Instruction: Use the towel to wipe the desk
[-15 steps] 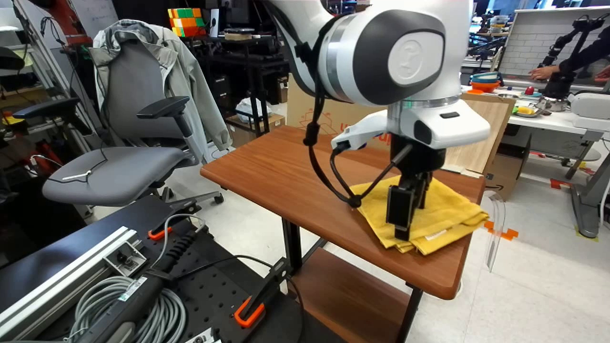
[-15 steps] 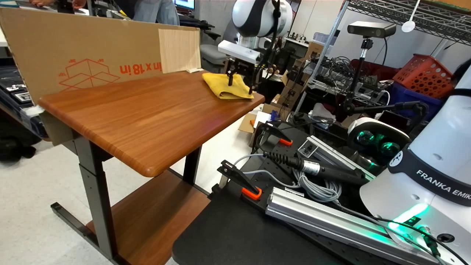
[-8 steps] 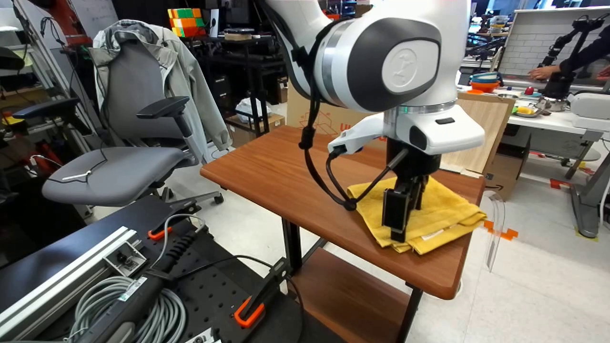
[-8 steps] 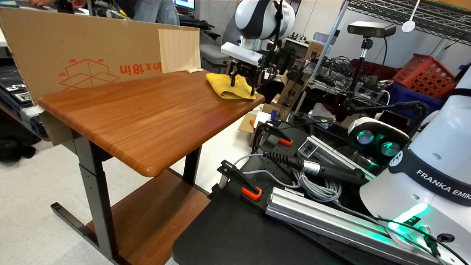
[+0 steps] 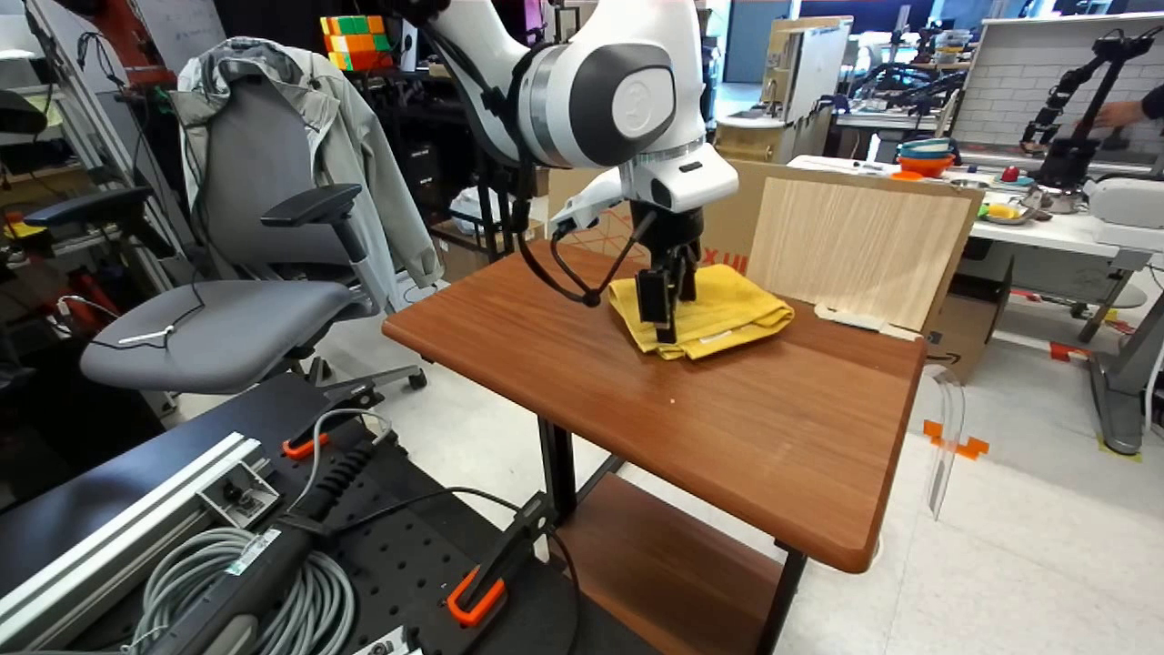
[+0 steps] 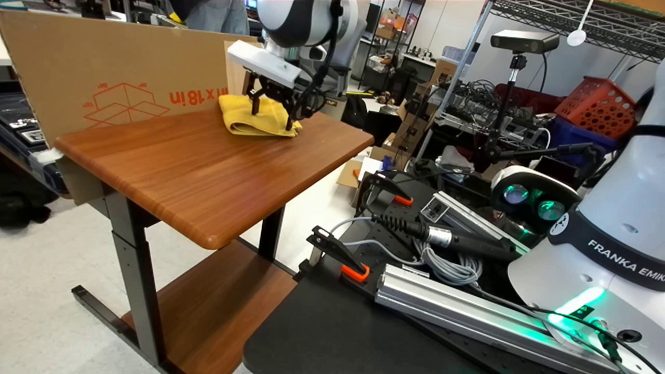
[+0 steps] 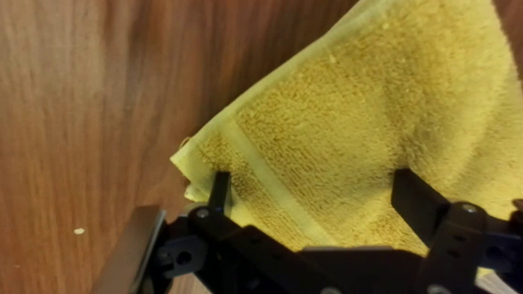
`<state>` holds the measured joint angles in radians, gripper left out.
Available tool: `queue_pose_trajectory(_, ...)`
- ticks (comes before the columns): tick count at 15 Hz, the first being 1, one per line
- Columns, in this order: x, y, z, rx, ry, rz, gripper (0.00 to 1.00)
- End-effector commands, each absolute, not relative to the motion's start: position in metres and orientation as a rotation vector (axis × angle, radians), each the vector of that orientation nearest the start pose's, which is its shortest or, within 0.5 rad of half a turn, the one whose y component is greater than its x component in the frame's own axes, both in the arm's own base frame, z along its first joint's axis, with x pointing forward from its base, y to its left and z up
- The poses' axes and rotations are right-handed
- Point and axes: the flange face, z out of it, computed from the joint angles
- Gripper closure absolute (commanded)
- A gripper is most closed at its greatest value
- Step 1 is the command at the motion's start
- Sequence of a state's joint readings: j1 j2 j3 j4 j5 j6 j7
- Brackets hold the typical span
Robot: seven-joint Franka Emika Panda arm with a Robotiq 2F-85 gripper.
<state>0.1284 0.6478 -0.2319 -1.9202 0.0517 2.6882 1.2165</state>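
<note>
1. Now find the towel (image 5: 723,305), still folded, on the desk (image 5: 773,446), near the cardboard (image 6: 145,67); half a second ago, lay farther from that cardboard.
2. Find the gripper (image 7: 312,175) shifted the same way, above the towel, likewise nearer the cardboard.
3. Note the fingers (image 7: 416,204) spread wide apart, tips on the towel by the look of both exterior views, with cloth flat between and nothing pinched.
4. Read as a wiping stroke, along and toward the cardboard, probably by pressing down and pushing rather than by gripping. Suggests part of the desk covered, likely more to go.
5. Notice a pale speck (image 7: 79,231) on the desk, uncovered, farther from the cardboard than the towel; probably calls for a pass back that way.
6. Beware of slipping: with no pinch, might lose the towel if pressing too lightly.
7. Count for the task: one towel, one desk, one gripper, two fingers.
8. Count otherwise: one clear speck; one piece of red-printed cardboard; one wooden board (image 5: 859,246), standing on the desk side of the cardboard, apparently against it; two clamps (image 6: 340,252) and one red basket (image 6: 597,106), all well apart from the cardboard.
</note>
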Motion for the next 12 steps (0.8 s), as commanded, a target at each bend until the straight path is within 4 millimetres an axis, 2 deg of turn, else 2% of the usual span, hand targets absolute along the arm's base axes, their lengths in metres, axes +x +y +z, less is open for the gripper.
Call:
queue_pose_trajectory(1,0.656,-0.083,0.161,-2.489,1.984,-0.323,0.0)
queue_pose_trajectory(2,0.657,-0.088,0.161,-2.502,2.012,-0.308,0.0)
queue_pose_trajectory(3,0.646,-0.077,0.167,-2.493,1.954,-0.305,0.0)
queue_pose_trajectory(5,0.65,-0.087,0.166,-2.497,1.981,-0.303,0.0)
queue_pose_trajectory(8,0.661,-0.09,0.163,-2.482,2.027,-0.345,0.0)
queue_pose_trajectory(12,0.662,-0.136,0.142,-2.423,2.193,-0.371,0.0)
